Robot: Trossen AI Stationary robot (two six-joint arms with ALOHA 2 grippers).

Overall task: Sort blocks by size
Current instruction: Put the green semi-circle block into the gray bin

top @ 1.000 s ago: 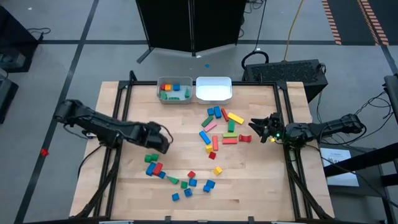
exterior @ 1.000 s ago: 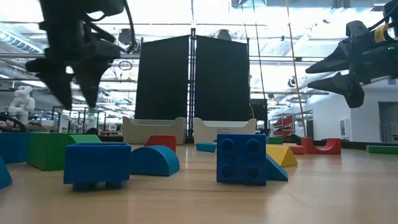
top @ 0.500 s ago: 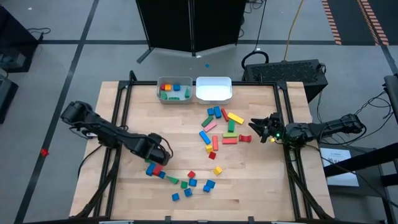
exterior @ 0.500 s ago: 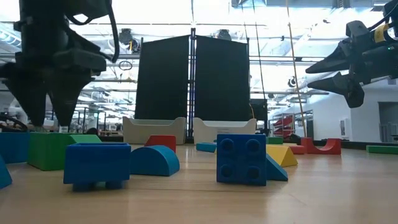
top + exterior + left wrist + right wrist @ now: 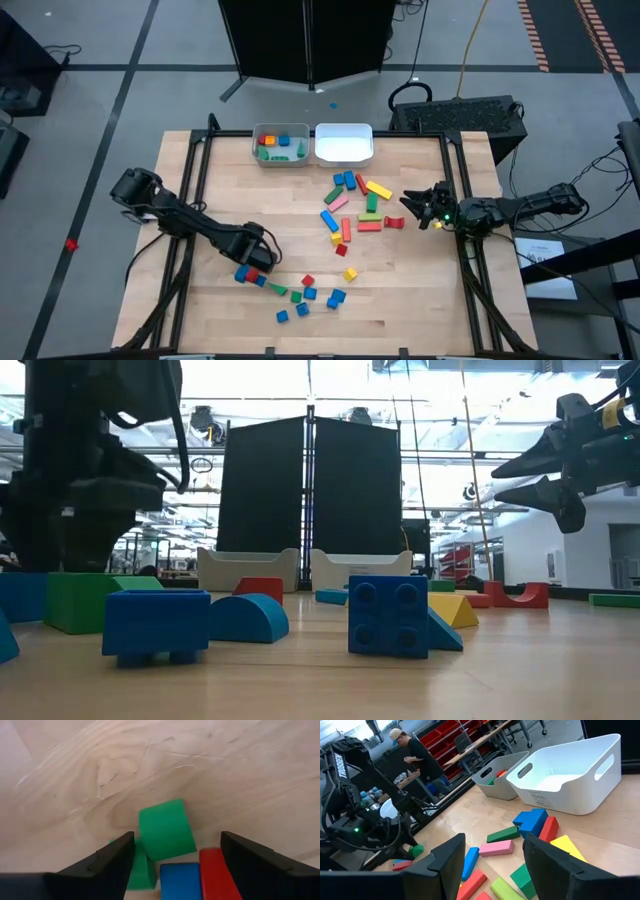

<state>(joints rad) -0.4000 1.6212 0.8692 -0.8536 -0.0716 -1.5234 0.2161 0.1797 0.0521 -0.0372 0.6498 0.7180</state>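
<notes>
My left gripper (image 5: 258, 256) is open and low over a small group of blocks at the table's near left. In the left wrist view its fingers (image 5: 177, 838) stand on either side of a green block (image 5: 165, 829), with a blue block (image 5: 181, 881) and a red block (image 5: 217, 876) beside it; all three lie on the table. My right gripper (image 5: 412, 203) is open and empty, held above the table's right side near a red arch block (image 5: 393, 222). More blocks lie in a middle group (image 5: 352, 205) and a near group (image 5: 305, 294).
Two pale bins stand at the far edge: the left one (image 5: 280, 146) holds several blocks, the right one (image 5: 344, 143) shows only its white floor. Bare wood lies between the block groups. A person stands in the room beyond the table (image 5: 415, 757).
My left gripper has gone toward the table's near edge and down, from beside the near-left blocks to right over them, staying open.
</notes>
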